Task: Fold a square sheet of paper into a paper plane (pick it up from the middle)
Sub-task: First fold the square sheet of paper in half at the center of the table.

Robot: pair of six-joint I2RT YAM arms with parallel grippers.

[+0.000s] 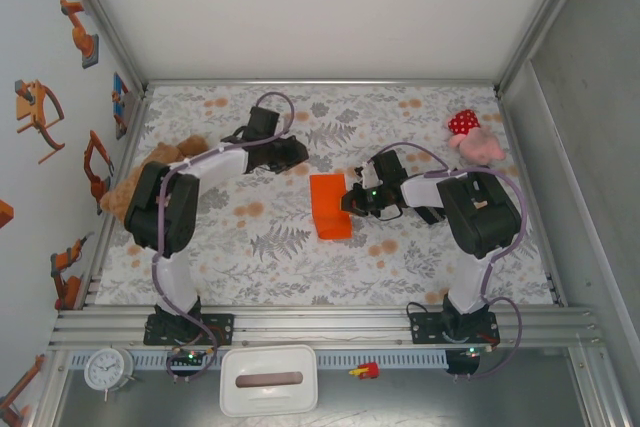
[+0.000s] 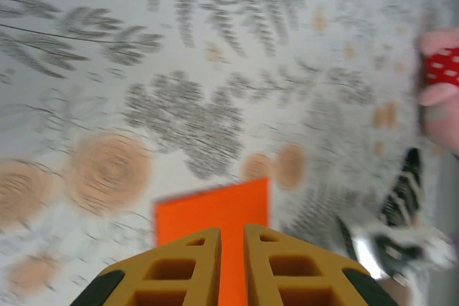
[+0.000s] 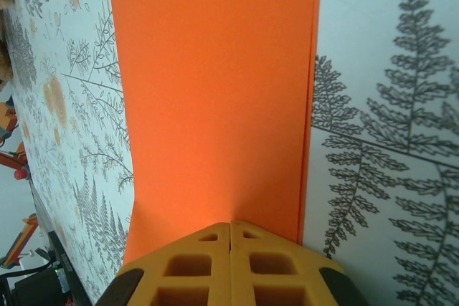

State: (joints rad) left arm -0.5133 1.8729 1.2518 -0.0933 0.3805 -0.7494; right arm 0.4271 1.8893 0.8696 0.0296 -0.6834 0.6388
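My right hand is pressed together on the right edge of the square sheet of paper, pinching it. The sheet lies folded into an orange rectangle in the middle of the tabletop, between the two arms. My left hand hangs near the sheet's far left corner, apart from it. Only a thin slit shows between its fingers, and I see nothing gripped in it.
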